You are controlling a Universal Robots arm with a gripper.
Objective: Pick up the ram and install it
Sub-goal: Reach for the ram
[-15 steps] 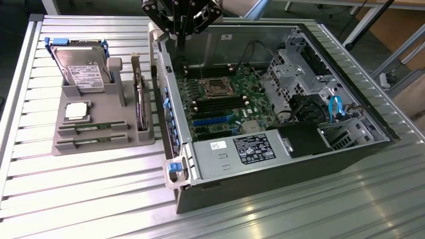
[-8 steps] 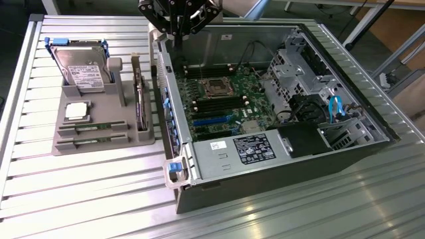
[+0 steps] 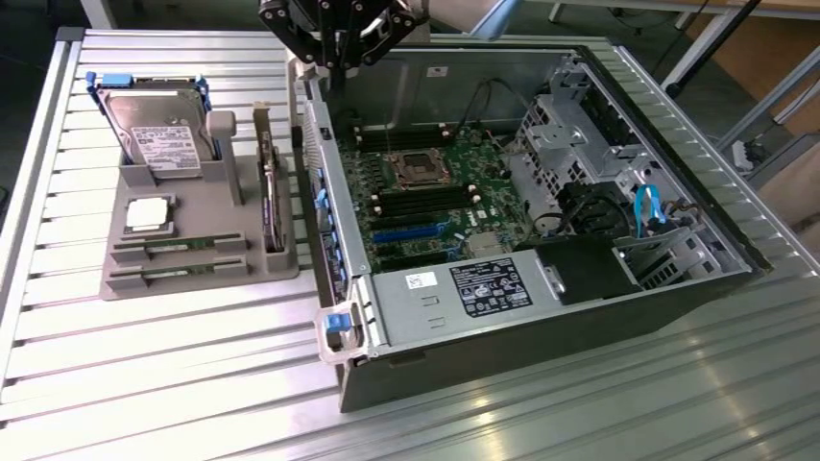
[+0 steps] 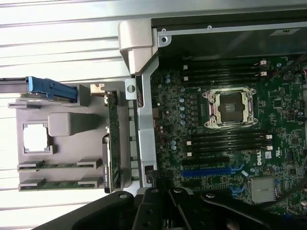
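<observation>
Well apart, closed fingers (image 3: 330, 50) and ram (image 3: 180, 247).

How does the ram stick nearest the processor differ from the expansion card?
Height: the ram stick sits low in its slot; the expansion card stands on edge, rising above the tray. Size: the ram stick is slim and short; the expansion card is longer and taller. Direction: the ram stick runs crosswise to the expansion card. Both are circuit boards in the tray.
</observation>
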